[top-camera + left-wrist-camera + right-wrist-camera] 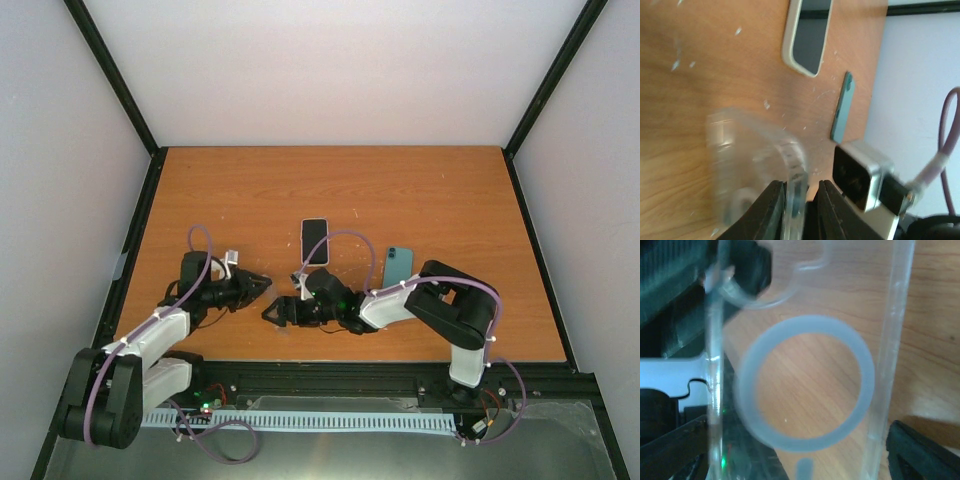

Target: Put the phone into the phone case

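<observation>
The clear phone case [750,160] hangs just above the table between my two grippers, near the front edge. My left gripper [800,187] is shut on one side wall of it; in the top view this gripper [262,288] is left of centre. My right gripper [797,440] stands open, its fingers [920,452] just outside both long walls of the case [840,300]. The case's pale ring fills that view. A teal phone [397,267] lies back up to the right, seen edge-on [842,107] from the left wrist.
A white-rimmed phone with a dark screen [315,241] lies flat behind the grippers, also in the left wrist view [807,37]. The right arm's wrist camera [862,175] sits close beside my left fingers. Black frame rails edge the table [450,200].
</observation>
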Robot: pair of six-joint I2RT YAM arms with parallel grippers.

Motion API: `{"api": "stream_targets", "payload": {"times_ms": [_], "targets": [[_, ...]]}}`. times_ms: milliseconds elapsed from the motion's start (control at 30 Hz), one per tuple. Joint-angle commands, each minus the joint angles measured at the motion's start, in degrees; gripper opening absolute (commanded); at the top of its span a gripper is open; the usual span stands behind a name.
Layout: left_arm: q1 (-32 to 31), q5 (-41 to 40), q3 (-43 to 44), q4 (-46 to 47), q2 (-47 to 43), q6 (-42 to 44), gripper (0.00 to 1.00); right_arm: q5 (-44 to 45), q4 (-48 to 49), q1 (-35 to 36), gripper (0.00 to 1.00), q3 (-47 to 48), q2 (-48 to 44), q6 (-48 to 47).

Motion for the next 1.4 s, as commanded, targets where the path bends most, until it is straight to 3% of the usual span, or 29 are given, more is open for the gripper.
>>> {"api": "stream_targets", "payload": {"times_ms": [0, 200, 367, 467, 633, 800, 967, 1367], "targets": [[-1.03, -5.36, 7.39, -6.71, 1.57, 5.06, 0.17, 5.08, -10.6, 0.33, 0.96, 1.0, -2.57, -5.2], [-7.17, -13.74, 13.38, -13.36, 7.64, 7.16, 0.05, 10.66, -19.6, 0.14, 1.0, 1.29, -6.67, -8.13], [-11.24, -15.98, 18.5, -16.93, 13.62, 7.72, 0.06, 17.34, -29.66, -1.29, 1.0, 0.27, -13.91, -11.85], [-11.61, -12.63, 19.16, -14.77, 14.39, 7.59, 0.15, 23.86, -36.92, -3.2, 1.0, -0.64, -19.78, -14.02], [-11.61, -10.2, 18.4, -9.63, 12.57, 6.5, 0.47, 34.1, -49.58, -8.89, 0.99, -1.1, -25.78, -14.06], [-11.61, -11.55, 18.47, -10.73, 10.4, 7.79, 0.76, 43.99, -57.87, -12.91, 0.98, 0.16, -27.62, -13.69], [-11.19, -14.19, 18.93, -13.62, 8.63, 8.96, 0.99, 47.3, -61.62, -18.3, 0.99, 2.46, -24.99, -14.88], [-9.34, -15.64, 18.07, -19.77, 0.37, 13.56, 0.99, 46.37, -61.41, -25.92, 1.0, 5.79, -15.86, -16.46]]}}
